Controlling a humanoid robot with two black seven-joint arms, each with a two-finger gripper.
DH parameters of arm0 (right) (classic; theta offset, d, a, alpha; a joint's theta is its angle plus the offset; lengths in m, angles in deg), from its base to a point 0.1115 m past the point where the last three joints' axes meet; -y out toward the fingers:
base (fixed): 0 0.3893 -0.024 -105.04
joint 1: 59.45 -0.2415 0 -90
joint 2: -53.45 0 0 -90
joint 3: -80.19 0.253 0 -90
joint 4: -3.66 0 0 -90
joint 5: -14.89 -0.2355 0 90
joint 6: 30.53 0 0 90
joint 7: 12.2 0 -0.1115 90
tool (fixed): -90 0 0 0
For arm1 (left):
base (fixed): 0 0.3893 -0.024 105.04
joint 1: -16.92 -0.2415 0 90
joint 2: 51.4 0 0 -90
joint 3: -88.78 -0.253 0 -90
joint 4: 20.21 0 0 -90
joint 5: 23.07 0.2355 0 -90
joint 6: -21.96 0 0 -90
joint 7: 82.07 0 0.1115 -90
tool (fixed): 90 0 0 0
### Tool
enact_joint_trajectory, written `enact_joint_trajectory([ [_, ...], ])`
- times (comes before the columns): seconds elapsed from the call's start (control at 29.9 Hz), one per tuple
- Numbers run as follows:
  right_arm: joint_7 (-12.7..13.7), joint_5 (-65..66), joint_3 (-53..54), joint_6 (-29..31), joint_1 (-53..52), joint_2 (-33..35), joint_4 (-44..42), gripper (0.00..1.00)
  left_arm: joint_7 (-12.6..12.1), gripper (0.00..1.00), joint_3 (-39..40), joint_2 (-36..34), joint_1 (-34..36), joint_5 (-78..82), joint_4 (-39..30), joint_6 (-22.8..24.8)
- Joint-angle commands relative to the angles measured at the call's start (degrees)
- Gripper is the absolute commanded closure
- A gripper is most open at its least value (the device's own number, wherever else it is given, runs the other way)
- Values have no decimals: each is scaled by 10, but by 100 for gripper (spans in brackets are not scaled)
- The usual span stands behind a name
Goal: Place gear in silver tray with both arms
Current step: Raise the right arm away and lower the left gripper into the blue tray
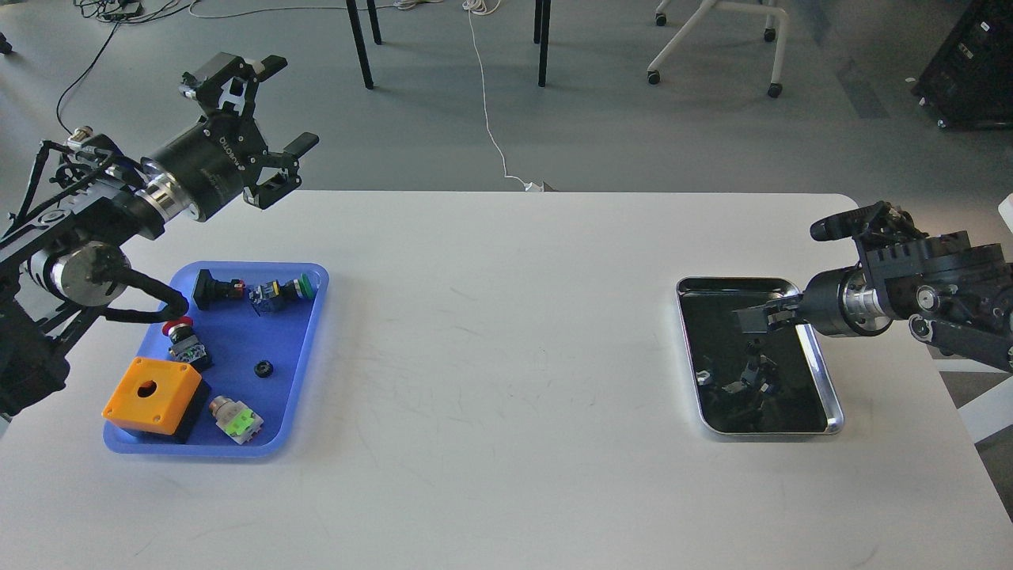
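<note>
Table: white, carrying two trays well apart.

Silver tray: near the table's right edge, long side running front to back, its dark bottom mirroring our right arm. We see nothing lying in it.

Blue tray: near the table's left edge. Contents: an orange box with a round hole in its top, at the front left corner; a red push button just behind it; a black part and a green-capped switch along the back; a small black ring, likely the gear, lying alone near the middle; a part with a light green block at the front.

Our left pincer: raised above the table's back left corner, behind the blue tray, fingers spread wide, holding nothing.

Our right pincer: over the silver tray's back right part, pointing left. It is dark against the dark tray; we cannot tell how far it is open, nor whether it holds anything.
</note>
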Motion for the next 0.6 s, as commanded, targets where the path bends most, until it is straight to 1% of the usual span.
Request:
enact_joint_trajectory([
  [0.0, 0, -44, 88, -23, 25, 7, -4, 3, 1, 2, 0, -31, 9, 77, -22, 2],
  [0.13, 0, -69, 160, -25, 43, 6, -3, 2, 3, 2, 0, -80, 3, 222, -104, 7],
  [0.2, -2, -85, 191, -29, 49, 4, -4, 2, 16, 2, -3, -106, -1, 298, -143, 23],
  [0.23, -3, -104, 208, -30, 57, 2, -5, 2, 32, 2, -10, -122, -4, 339, -158, 39],
  [0.27, -4, -127, 223, -30, 65, 0, -5, 2, 56, 2, -19, -136, -5, 379, -172, 44],
  [0.33, -4, -164, 264, -34, 79, -2, -5, 2, 105, 2, -35, -157, -7, 446, -194, 44],
  [0.37, -4, -173, 284, -40, 87, -5, -5, 2, 121, 2, -46, -164, -7, 481, -203, 44],
  [0.4, -4, -179, 299, -47, 92, -8, -4, 2, 127, 2, -56, -170, -7, 508, -210, 44],
  [0.47, -4, -187, 340, -65, 104, -28, -3, 2, 129, 2, -80, -180, -7, 579, -224, 44],
  [0.57, -4, -216, 400, -83, 130, -53, -4, 2, 129, 2, -92, -182, -7, 661, -234, 44],
])
